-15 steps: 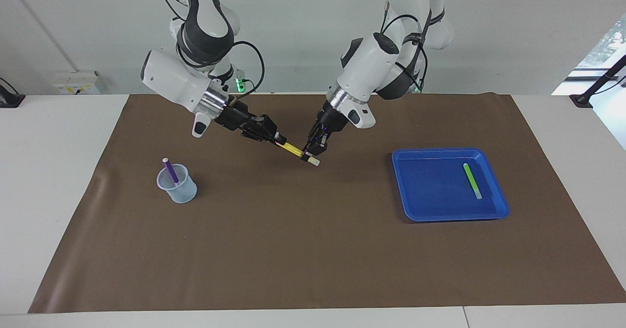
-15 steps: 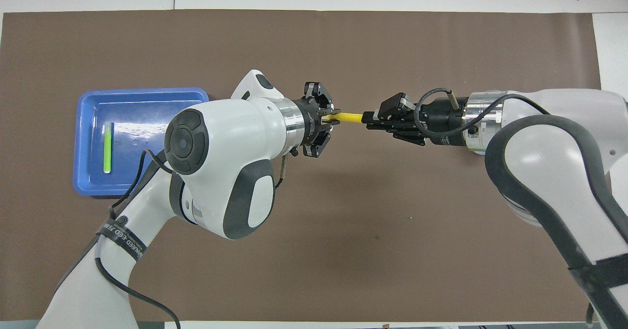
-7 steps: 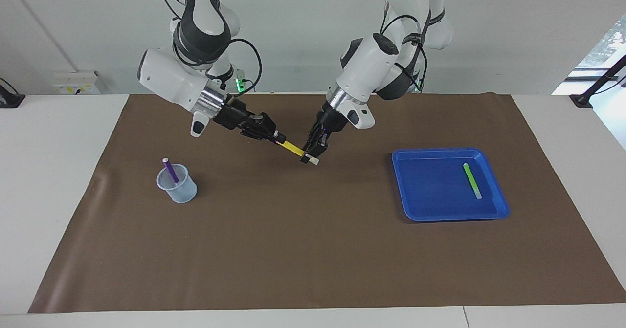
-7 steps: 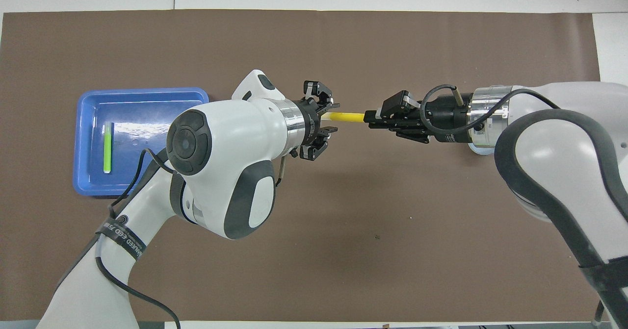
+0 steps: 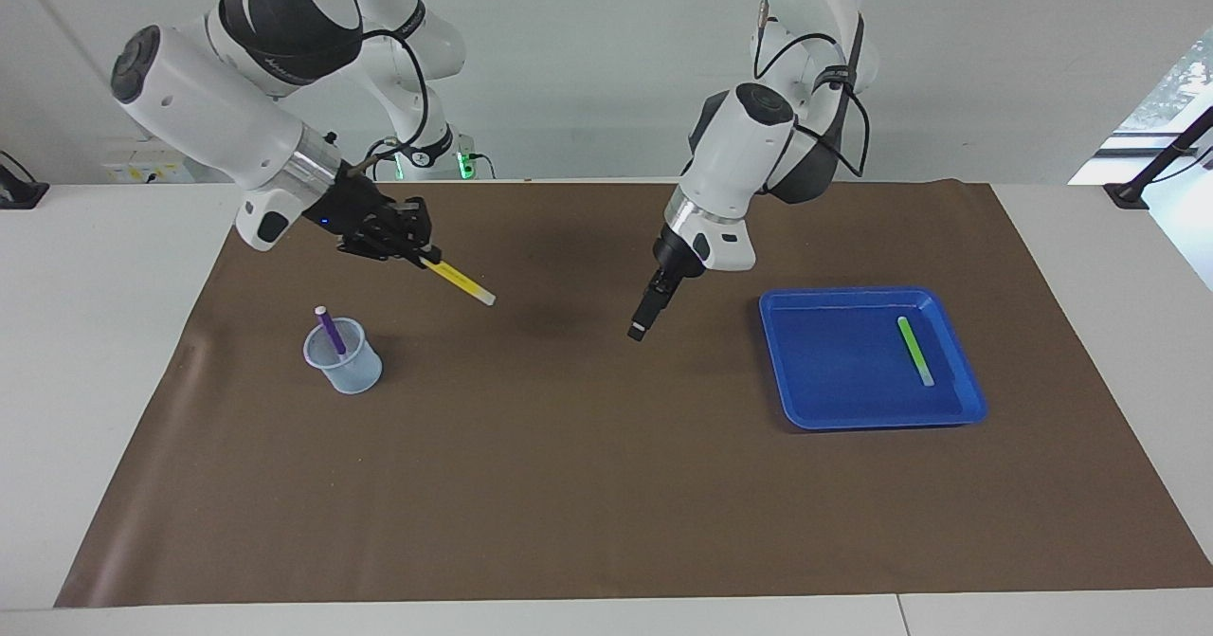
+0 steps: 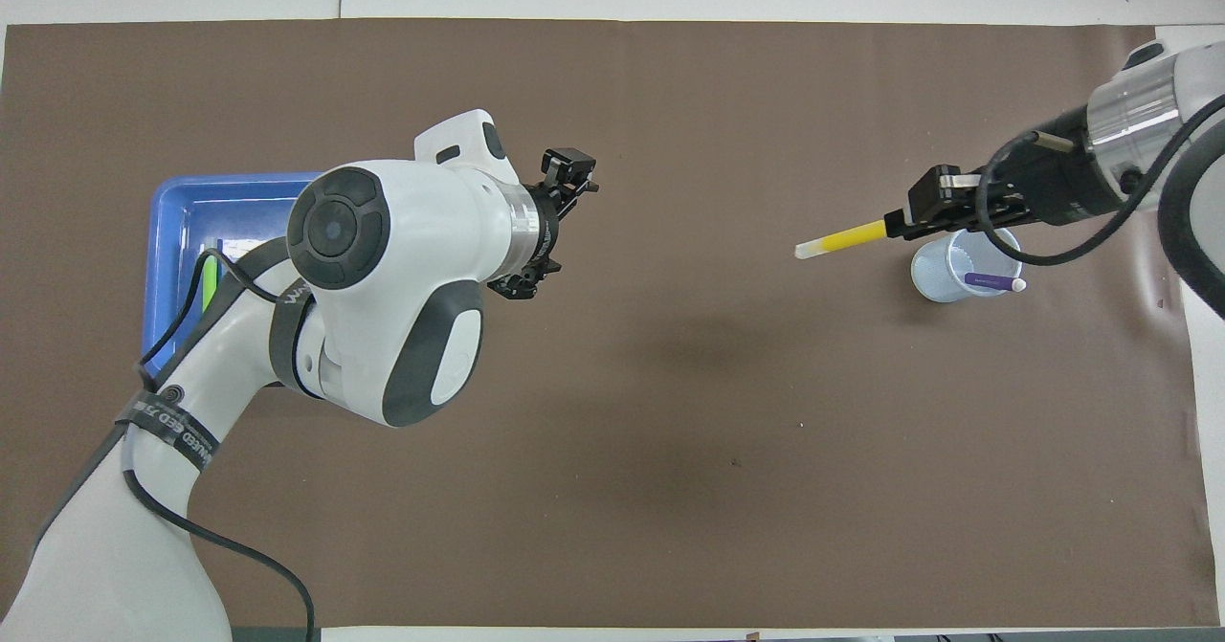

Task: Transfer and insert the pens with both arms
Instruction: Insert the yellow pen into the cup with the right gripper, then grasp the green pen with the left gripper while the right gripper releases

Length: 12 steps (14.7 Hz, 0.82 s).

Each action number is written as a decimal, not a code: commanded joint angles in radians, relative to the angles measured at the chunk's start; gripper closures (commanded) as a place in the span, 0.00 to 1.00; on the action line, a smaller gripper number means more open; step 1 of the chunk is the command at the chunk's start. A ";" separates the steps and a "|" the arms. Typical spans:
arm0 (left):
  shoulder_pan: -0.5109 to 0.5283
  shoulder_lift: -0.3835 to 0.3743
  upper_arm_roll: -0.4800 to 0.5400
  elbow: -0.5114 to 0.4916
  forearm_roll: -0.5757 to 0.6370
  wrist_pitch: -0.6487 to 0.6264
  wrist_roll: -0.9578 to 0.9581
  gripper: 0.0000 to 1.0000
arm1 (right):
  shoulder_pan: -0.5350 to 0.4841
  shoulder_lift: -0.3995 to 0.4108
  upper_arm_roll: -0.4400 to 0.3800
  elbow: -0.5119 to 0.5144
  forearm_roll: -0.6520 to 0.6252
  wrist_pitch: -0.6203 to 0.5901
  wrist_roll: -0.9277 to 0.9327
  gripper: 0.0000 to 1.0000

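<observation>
My right gripper [image 5: 420,251] is shut on the yellow pen [image 5: 460,282] and holds it in the air over the mat beside the clear cup [image 5: 343,359]. The pen tilts down, its pale end toward the table's middle. It also shows in the overhead view [image 6: 847,237], held by the right gripper [image 6: 900,226]. The purple pen [image 5: 330,330] stands in the cup [image 6: 943,274]. My left gripper [image 5: 641,325] hangs open and empty over the mat's middle, fingers pointing down. The green pen [image 5: 915,351] lies in the blue tray [image 5: 834,420].
The tray [image 6: 163,240] sits toward the left arm's end of the brown mat [image 5: 569,484]; in the overhead view my left arm partly covers it and the green pen [image 6: 208,276]. The cup stands toward the right arm's end.
My left gripper let go of the yellow pen and drew back toward the tray. My right gripper carried the pen away from the middle to beside the cup.
</observation>
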State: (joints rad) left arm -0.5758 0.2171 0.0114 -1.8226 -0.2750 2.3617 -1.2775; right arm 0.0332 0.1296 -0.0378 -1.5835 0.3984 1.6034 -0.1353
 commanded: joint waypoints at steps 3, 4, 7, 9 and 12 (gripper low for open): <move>0.160 -0.051 -0.002 -0.102 0.022 -0.056 0.545 0.00 | -0.030 0.041 0.009 0.010 -0.392 0.053 -0.479 1.00; 0.190 -0.067 -0.002 -0.128 0.025 -0.061 0.654 0.00 | -0.038 0.030 0.009 -0.025 -0.412 0.084 -0.507 1.00; 0.312 -0.082 -0.002 -0.194 0.080 -0.061 0.944 0.00 | -0.050 0.008 0.009 -0.087 -0.472 0.150 -0.556 1.00; 0.397 -0.077 -0.002 -0.225 0.085 -0.058 1.123 0.00 | -0.050 -0.018 0.009 -0.154 -0.477 0.209 -0.560 1.00; 0.500 -0.056 -0.002 -0.241 0.108 -0.045 1.340 0.00 | -0.052 -0.038 0.009 -0.216 -0.477 0.256 -0.560 1.00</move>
State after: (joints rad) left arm -0.1341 0.1731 0.0219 -2.0338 -0.2085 2.3092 -0.0504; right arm -0.0053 0.1442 -0.0400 -1.7176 -0.0615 1.8150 -0.6726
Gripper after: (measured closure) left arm 0.000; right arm 0.824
